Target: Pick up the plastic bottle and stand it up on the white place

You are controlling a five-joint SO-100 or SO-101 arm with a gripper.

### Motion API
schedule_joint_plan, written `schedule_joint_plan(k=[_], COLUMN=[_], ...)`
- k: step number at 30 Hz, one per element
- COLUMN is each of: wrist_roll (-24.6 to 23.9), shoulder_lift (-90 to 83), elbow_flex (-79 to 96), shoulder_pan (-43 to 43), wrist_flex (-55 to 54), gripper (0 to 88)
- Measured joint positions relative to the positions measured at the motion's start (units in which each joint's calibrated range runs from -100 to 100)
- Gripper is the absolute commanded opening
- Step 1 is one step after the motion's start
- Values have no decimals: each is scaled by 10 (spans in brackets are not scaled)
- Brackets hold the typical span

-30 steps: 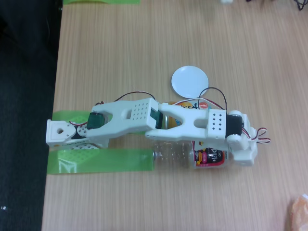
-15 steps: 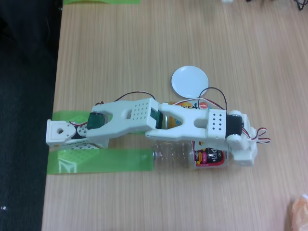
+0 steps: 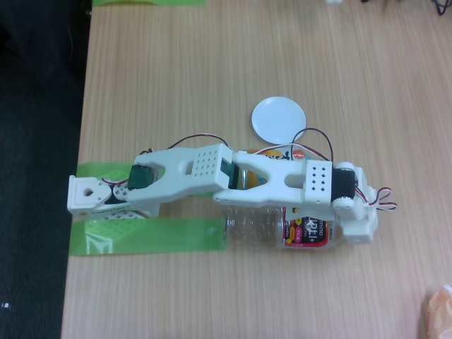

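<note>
The plastic bottle (image 3: 258, 224) lies on its side on the wooden table in the fixed view, with its clear body to the left and its red, black and yellow label (image 3: 308, 232) to the right. My white arm stretches from its base at the left across the bottle. My gripper (image 3: 346, 227) points down over the bottle's right end and appears shut on it. The wrist hides most of the fingers and the cap. The white place (image 3: 279, 119), a small round disc, lies apart from the bottle, further up the table.
A yellow-orange can-like bottle (image 3: 272, 152) peeks out from under the forearm, between the disc and the plastic bottle. Green tape strips (image 3: 152, 235) mark the table beside the arm base (image 3: 88, 194). The table's left edge drops to a dark floor. An orange thing (image 3: 439, 311) sits at the lower right corner.
The bottle has rolled or shifted slightly under the gripper, so its label shows a different face and reaches a little further right. The arm has hardly moved.
</note>
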Motion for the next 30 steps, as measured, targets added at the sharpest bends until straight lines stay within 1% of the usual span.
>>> schedule_joint_plan(k=[16, 23, 26, 30], wrist_roll=[0, 0, 0, 0], shoulder_lift=[0, 1, 1, 1], elbow_flex=[-1, -67, -102, -156], shoulder_pan=[0, 0, 0, 0], wrist_flex=[0, 1, 26, 120], gripper=[121, 121, 121, 121])
